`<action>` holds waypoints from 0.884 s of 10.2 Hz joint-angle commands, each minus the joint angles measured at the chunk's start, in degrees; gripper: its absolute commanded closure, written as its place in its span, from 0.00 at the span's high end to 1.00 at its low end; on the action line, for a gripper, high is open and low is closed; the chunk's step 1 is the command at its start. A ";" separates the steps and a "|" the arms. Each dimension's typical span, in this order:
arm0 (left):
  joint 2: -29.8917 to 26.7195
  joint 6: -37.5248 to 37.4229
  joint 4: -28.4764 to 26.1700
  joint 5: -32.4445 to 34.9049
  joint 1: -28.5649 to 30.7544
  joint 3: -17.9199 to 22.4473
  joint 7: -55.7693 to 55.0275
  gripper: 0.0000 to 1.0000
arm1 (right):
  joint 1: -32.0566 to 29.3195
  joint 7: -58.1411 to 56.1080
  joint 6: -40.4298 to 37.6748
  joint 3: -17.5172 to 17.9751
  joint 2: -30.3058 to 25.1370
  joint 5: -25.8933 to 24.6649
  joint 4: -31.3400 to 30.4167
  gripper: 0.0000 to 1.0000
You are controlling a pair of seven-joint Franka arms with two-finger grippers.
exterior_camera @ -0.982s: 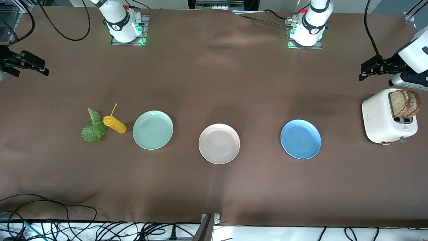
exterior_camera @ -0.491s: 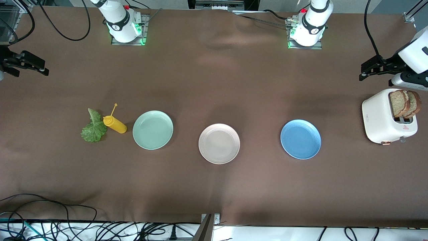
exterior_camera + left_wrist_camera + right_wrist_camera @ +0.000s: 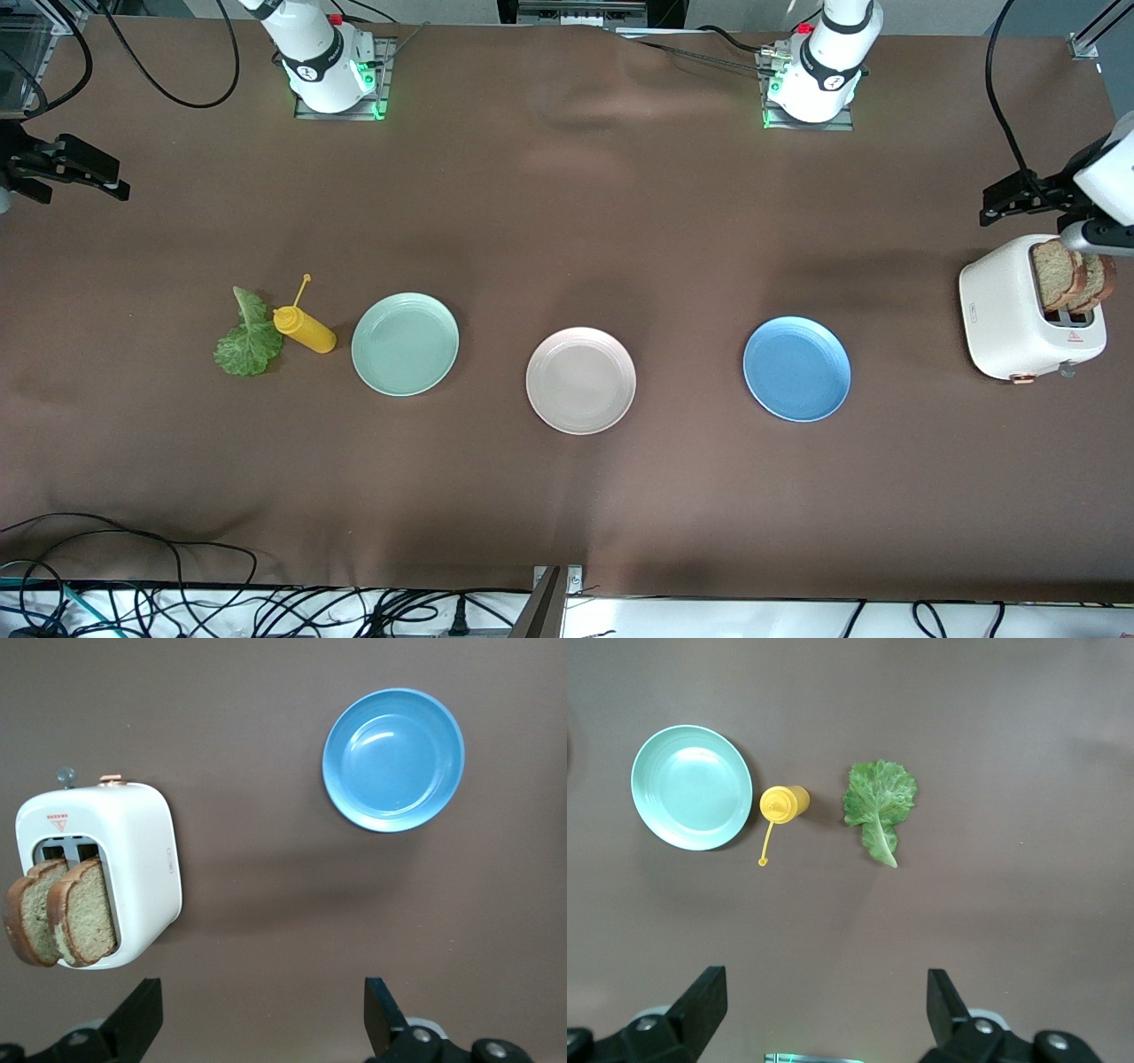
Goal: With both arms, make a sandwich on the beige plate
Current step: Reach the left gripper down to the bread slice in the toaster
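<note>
1. While both arms hang with nothing held, you have all the sandwich parts still apart on the table (image 3: 567, 204).
2. Left gripper (image 3: 1019, 197): up at the left arm's end of the table, just beside the toaster (image 3: 1005, 310), fingers spread wide, empty.
3. Right gripper (image 3: 75, 168): at the right arm's end, near that edge, over bare cloth; fingers wide apart, empty. It looks to be waiting.
4. Beige plate (image 3: 580, 379): middle of the table, bare, between the mint green plate (image 3: 405, 344) and the blue plate (image 3: 796, 369).
5. Bread slices (image 3: 1067, 273): two, standing upright in the toaster slots, their upper parts clear of the top. Expect them light, fairly stiff but crumbly; pinch one by its exposed upper edge across the thin faces, gently, and lift straight out so the toaster does not drag.
6. Lettuce leaf (image 3: 248, 337): lying flat toward the right arm's end, touching or nearly touching the yellow squeeze bottle (image 3: 306, 330). Expect it limp, thin, easy to tear; take it at the thicker stem end, away from the bottle.
7. Judgement: task barely begun; a bread slice goes to the beige plate first.
</note>
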 commanded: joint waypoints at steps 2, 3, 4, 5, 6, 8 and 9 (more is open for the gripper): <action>-0.37 8.72 -7.54 1.76 8.41 -0.51 9.59 1.00 | -0.18 -0.08 -0.67 0.11 0.01 0.48 0.59 1.00; 0.33 9.53 -8.26 1.76 10.10 -0.43 9.97 1.00 | -0.18 -0.08 -0.67 0.11 0.01 0.48 0.59 1.00; 1.47 9.71 -8.53 1.85 11.33 -0.42 10.15 1.00 | -0.18 -0.08 -0.67 0.11 0.01 0.48 0.59 1.00; 2.79 10.41 -8.62 1.85 13.26 -0.42 10.32 1.00 | -0.18 -0.08 -0.67 0.11 0.01 0.48 0.59 1.00; 3.84 12.50 -9.57 1.85 15.02 -0.42 12.93 1.00 | -0.18 -0.08 -0.67 0.02 0.01 0.48 0.59 1.00; 6.83 15.94 -10.11 1.15 19.15 -0.51 18.13 1.00 | -0.18 -0.08 -0.67 0.11 0.01 0.48 0.59 1.00; 7.89 16.13 -10.11 1.15 19.26 -0.51 18.15 1.00 | -0.18 -0.08 -0.67 0.11 0.01 0.48 0.59 1.00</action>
